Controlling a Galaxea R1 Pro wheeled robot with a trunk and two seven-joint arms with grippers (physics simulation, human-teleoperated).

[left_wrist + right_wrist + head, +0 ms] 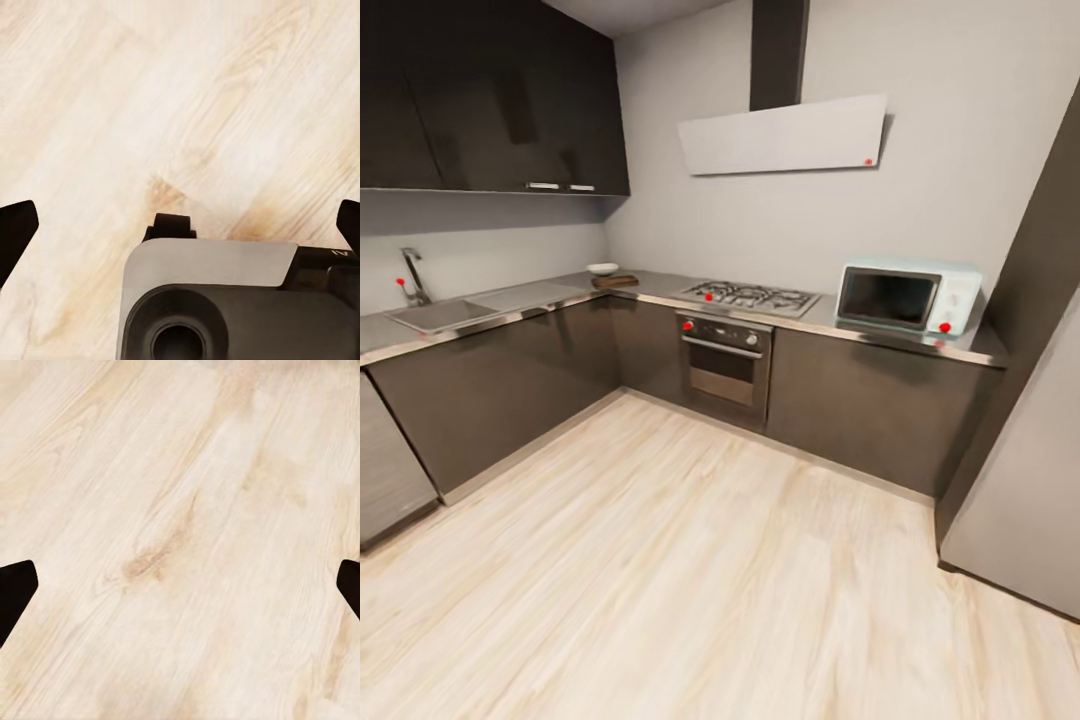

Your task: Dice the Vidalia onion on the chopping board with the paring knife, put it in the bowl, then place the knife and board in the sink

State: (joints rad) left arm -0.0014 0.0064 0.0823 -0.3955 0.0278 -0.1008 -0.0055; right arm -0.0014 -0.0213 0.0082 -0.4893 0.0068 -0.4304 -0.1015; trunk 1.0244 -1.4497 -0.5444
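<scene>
I face an L-shaped kitchen from some distance. The sink (440, 314) is set into the grey countertop (530, 296) at the left, with a chrome tap (412, 277) and red knob behind it. Its inside is hidden, so the Vidalia onion is out of view. In the far corner sit the white bowl (602, 268) and, beside it, the brown chopping board (617, 281). The paring knife is too small to make out. My left gripper (180, 229) hangs open over the wooden floor, fingertips wide apart. My right gripper (180, 589) is open too, above bare floor.
A gas hob (752, 297) with an oven (724, 364) below sits at centre. A white microwave (907, 296) stands on the right counter. Dark wall cabinets (490, 100) hang at upper left, a tall panel (1030, 440) stands at right. Pale wood floor (690, 580) stretches ahead. The robot's base (225, 307) shows under the left wrist.
</scene>
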